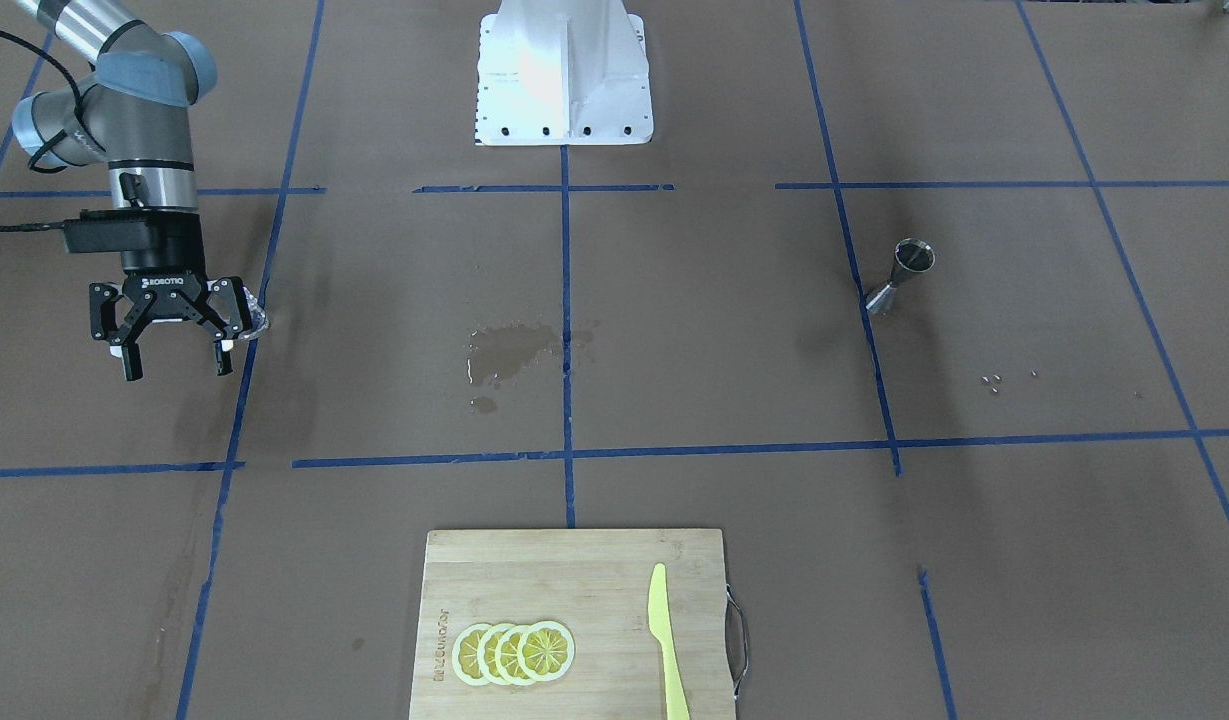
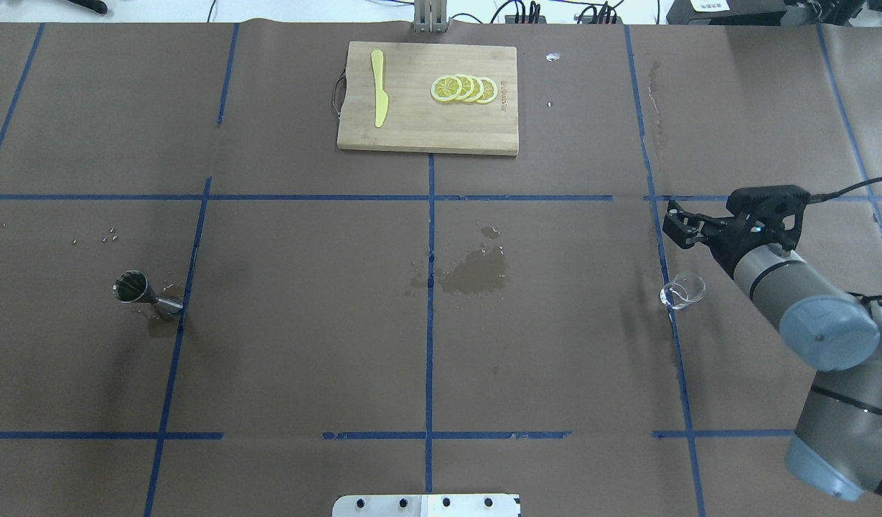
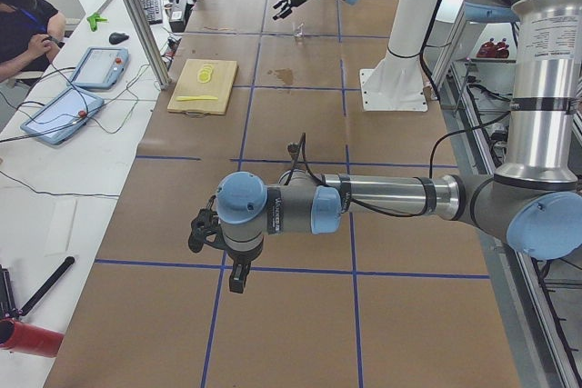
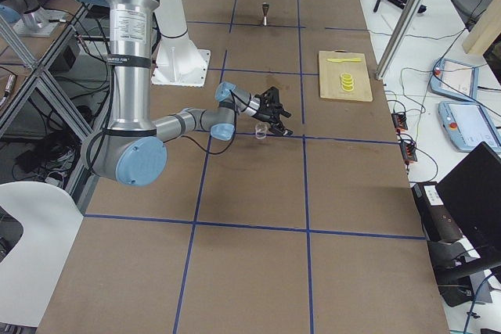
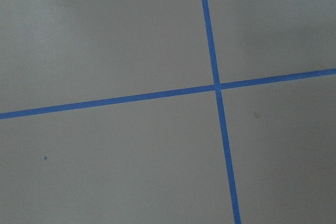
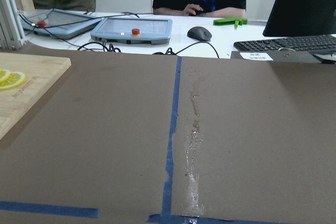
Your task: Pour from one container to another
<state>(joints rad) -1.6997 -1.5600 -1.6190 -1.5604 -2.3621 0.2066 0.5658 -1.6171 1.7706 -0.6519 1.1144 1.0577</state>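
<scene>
Right pincer (image 1: 177, 365) open, empty, near cup (image 2: 683, 291); left pincer (image 3: 200, 229): open, empty. Jigger (image 2: 145, 294) well apart: grip waist, keep upright.

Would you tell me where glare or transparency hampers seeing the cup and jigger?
Front-facing view: the cup is only a pale glint beside the right gripper, and the white base is blown out. Overhead view: cup a faint outline, jigger crisp.

Brown paper worktop (image 2: 304, 345) w/ blue tape grid (image 2: 430, 323): shiny steel hourglass jigger (image 2: 148, 294), small clear cup (image 2: 683, 291), bamboo cutting board (image 2: 426, 126), wet patch (image 2: 476, 276) mid.
</scene>
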